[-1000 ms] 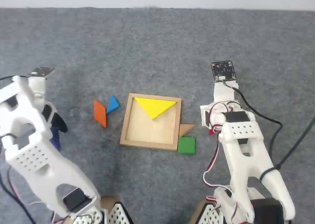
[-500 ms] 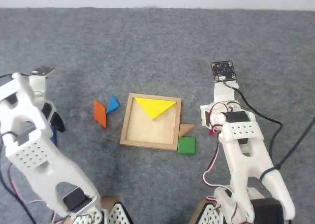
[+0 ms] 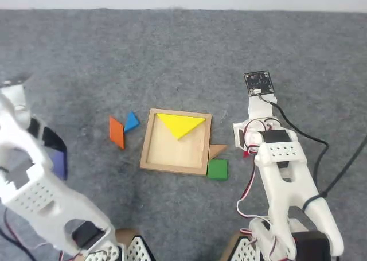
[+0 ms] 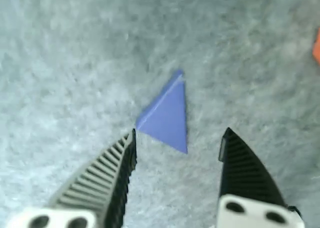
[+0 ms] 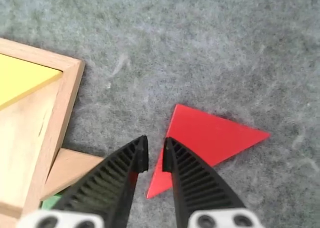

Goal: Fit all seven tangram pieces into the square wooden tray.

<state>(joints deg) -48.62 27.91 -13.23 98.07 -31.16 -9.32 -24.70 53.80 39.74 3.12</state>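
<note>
Left arm swung outward, left gripper (image 4: 180, 133) wide open over purple triangle (image 4: 167, 115); right gripper (image 5: 156, 139) nearly closed, empty, above red triangle (image 5: 210, 135); tray (image 3: 175, 168) held only yellow triangle (image 3: 179, 125), six pieces outstanding.

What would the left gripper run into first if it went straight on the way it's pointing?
Most likely the purple triangle, lying flat on the grey mat, in line with the gap between the open fingers of the left gripper. How high the gripper sits above it is unclear.
</note>
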